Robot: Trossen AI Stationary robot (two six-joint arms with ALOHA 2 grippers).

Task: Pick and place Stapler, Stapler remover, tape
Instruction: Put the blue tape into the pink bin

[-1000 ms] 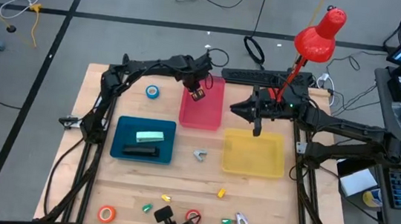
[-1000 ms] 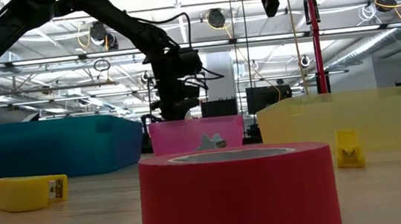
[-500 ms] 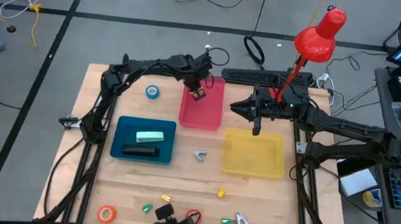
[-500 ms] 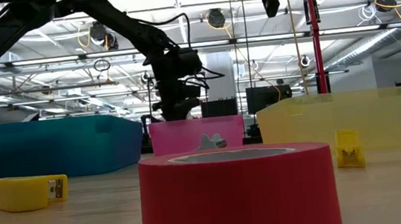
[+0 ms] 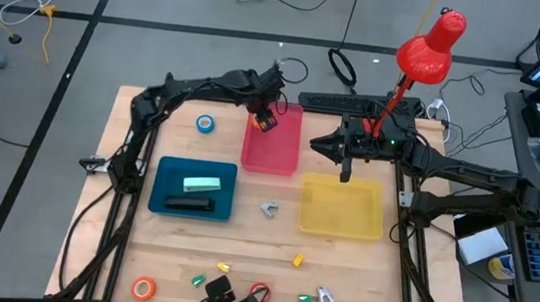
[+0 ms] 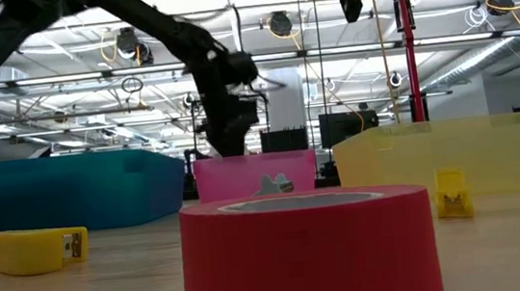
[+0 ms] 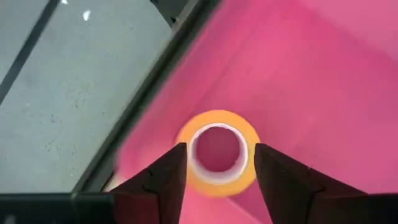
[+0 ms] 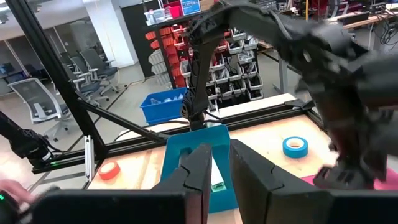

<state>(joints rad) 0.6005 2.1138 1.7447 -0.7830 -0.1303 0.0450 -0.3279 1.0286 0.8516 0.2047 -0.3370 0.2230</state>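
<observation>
Since a second ago your left gripper (image 7: 214,171) has let go and spread its jaws, so the orange tape (image 7: 217,152) lies loose in the pink tray (image 5: 272,151) where tape belongs, while the right gripper (image 5: 346,173) waits nearly closed above the yellow tray (image 5: 341,217).

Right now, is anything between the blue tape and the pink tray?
Nothing visible. The blue tape lies on bare table left of the pink tray; the left tool hangs over that tray's far corner, above an orange tape.

Blue tape (image 8: 294,147) (beside teal tray (image 8: 186,149))
</observation>
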